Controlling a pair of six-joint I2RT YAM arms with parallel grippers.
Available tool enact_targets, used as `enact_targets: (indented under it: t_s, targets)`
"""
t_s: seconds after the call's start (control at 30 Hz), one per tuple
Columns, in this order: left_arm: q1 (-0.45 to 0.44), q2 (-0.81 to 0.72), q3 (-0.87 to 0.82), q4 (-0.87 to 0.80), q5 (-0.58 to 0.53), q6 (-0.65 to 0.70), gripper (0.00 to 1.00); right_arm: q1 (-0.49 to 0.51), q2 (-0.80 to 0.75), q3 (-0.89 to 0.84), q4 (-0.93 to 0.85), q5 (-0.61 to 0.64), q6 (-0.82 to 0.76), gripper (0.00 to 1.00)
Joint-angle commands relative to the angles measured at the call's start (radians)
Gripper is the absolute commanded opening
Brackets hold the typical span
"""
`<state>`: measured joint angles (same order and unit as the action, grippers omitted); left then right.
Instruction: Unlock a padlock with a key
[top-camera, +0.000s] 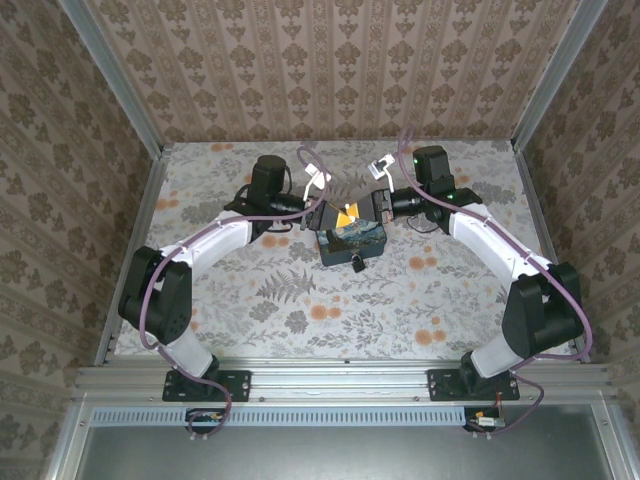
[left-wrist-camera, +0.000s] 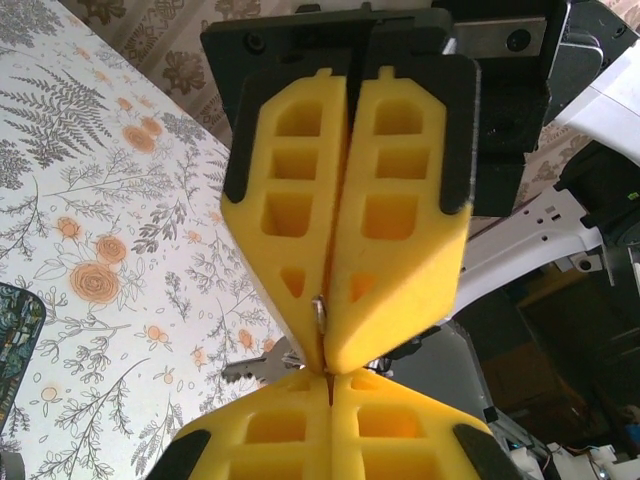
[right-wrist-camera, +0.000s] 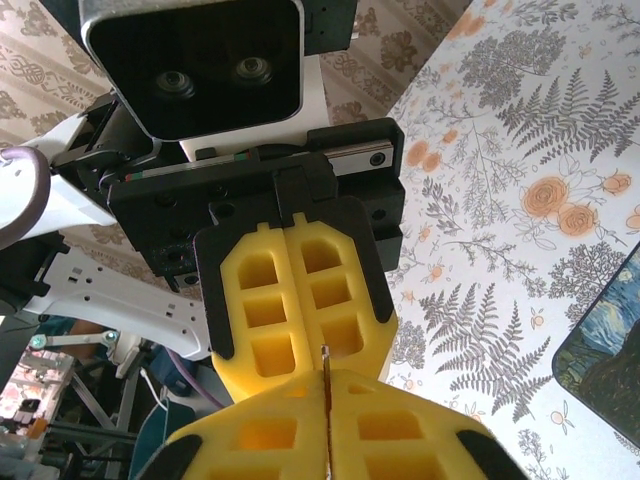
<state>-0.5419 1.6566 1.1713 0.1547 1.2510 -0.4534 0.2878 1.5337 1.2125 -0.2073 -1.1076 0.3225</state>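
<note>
Our left gripper (left-wrist-camera: 330, 400) and right gripper (left-wrist-camera: 328, 340) meet tip to tip, the left pinched shut on the small silver metal key (left-wrist-camera: 262, 366), the right slightly open. The small dark padlock (top-camera: 357, 264) sits below them, at the blue painted box's (top-camera: 352, 238) near edge.

— How do the two arms look?
— The left arm (top-camera: 215, 245) and the right arm (top-camera: 490, 240) are alike. The long links have smooth white shells, and the joints (top-camera: 160, 290) are round black housings.
— Are there cables?
— Yes. A thin purple cable (top-camera: 150, 298) runs along each arm, and white connectors (top-camera: 318, 180) sit near the wrists. Each base (top-camera: 215, 383) is a flat black plate.
— And the fingers?
— The fingers (left-wrist-camera: 400, 215) are bright yellow blocks with square hollows, set in black backing plates with small screws (right-wrist-camera: 375, 157). The left arm also carries a camera box (right-wrist-camera: 195, 65), which has a black face, two lenses and a pale grey frame.
</note>
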Motion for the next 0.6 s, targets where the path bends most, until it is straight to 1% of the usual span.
enact_targets:
  t_s: [0.0,0.1,0.17,0.23,0.37,0.43,0.5,0.57]
  targets:
    - [-0.007,0.006,-0.015,0.078,-0.019,-0.017,0.00,-0.002,-0.009,-0.010,0.010,0.014,0.029,0.30]
    - [0.001,-0.004,-0.048,0.140,-0.061,-0.054,0.00,-0.040,-0.039,-0.055,0.108,0.039,0.124,0.43]
    - [0.011,-0.006,-0.074,0.227,-0.088,-0.112,0.00,-0.058,-0.066,-0.091,0.193,0.058,0.192,0.45]
    - [0.016,-0.003,-0.101,0.347,-0.112,-0.190,0.00,-0.059,-0.086,-0.120,0.272,0.081,0.250,0.45]
    - [0.022,0.019,-0.137,0.579,-0.150,-0.342,0.00,-0.055,-0.118,-0.230,0.530,0.147,0.446,0.38]
    - [0.023,0.041,-0.146,0.696,-0.153,-0.421,0.00,-0.048,-0.117,-0.271,0.634,0.169,0.511,0.36]
    - [0.023,0.067,-0.148,0.793,-0.149,-0.491,0.00,-0.033,-0.111,-0.280,0.662,0.201,0.531,0.34]
    - [0.023,0.080,-0.150,0.836,-0.147,-0.521,0.00,-0.016,-0.101,-0.278,0.670,0.227,0.537,0.32]
